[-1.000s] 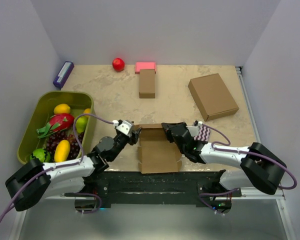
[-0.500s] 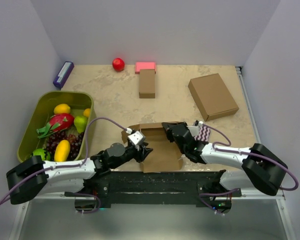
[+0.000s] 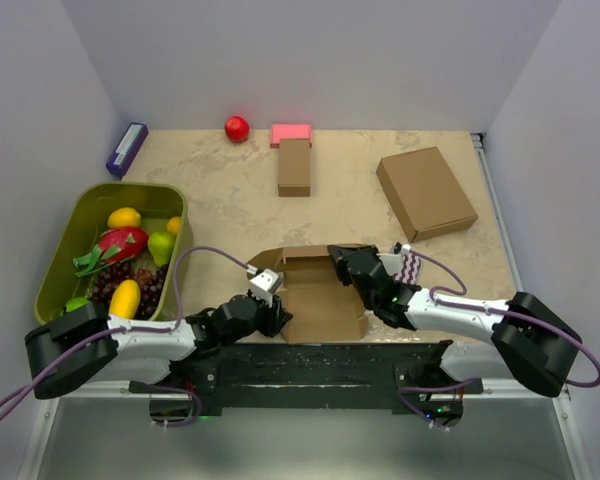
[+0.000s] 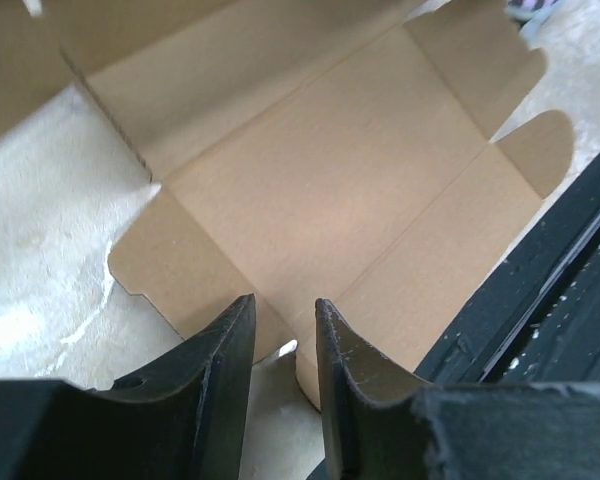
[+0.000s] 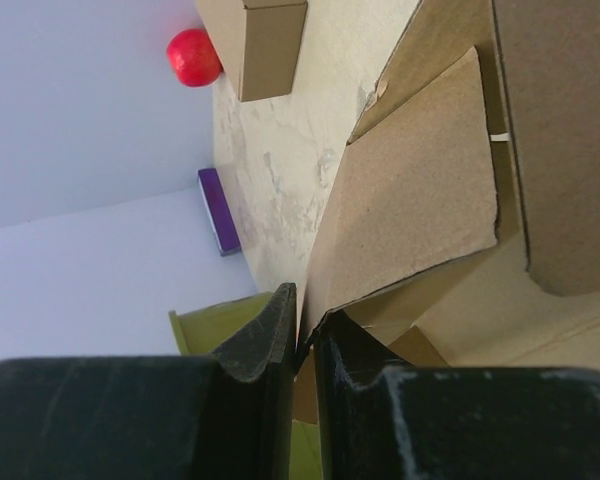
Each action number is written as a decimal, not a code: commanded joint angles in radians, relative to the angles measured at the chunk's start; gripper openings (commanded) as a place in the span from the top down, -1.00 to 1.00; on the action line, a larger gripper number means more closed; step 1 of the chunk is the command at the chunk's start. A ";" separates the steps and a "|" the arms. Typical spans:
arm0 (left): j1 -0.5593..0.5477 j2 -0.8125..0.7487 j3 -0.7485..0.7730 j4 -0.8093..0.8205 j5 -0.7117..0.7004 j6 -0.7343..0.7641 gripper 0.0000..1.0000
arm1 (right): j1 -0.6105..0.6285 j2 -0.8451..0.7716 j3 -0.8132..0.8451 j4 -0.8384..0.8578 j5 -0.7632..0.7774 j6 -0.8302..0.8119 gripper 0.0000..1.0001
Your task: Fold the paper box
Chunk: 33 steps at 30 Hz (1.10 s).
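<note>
Plain brown cardboard paper box [image 3: 320,305], partly folded, lower centre of the overhead frame on the beige marbled table [image 3: 210,200].
Right gripper [image 5: 302,325] pinched tight on a raised flap at the box's upper right; left gripper [image 4: 285,310] jaws apart, straddling its lower-left edge.

The left gripper [image 4: 283,320] points rightward, jaws a narrow gap apart; the right gripper [image 5: 302,322] points leftward, jaws pinched nearly together.
</note>
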 commanded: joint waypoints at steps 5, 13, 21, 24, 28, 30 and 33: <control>-0.005 0.101 0.048 -0.122 -0.089 -0.142 0.38 | 0.000 -0.017 -0.013 -0.019 0.070 0.014 0.73; -0.005 0.115 0.021 -0.134 -0.100 -0.240 0.39 | -0.002 -0.033 -0.016 -0.033 0.075 0.005 0.73; -0.002 -0.170 0.102 -0.211 -0.122 -0.101 -0.08 | 0.000 -0.062 -0.023 -0.050 0.087 0.003 0.73; 0.000 -0.256 0.172 -0.297 -0.128 -0.038 -0.20 | 0.000 -0.074 -0.019 -0.061 0.092 -0.006 0.73; 0.012 -0.316 0.270 -0.401 -0.186 -0.002 -0.23 | 0.000 -0.077 -0.019 -0.062 0.090 -0.012 0.73; 0.050 -0.319 0.292 -0.433 -0.189 0.013 -0.18 | 0.000 -0.076 -0.019 -0.059 0.085 -0.012 0.73; 0.144 -0.310 0.312 -0.424 -0.124 0.024 -0.01 | -0.002 -0.073 -0.019 -0.056 0.079 -0.017 0.74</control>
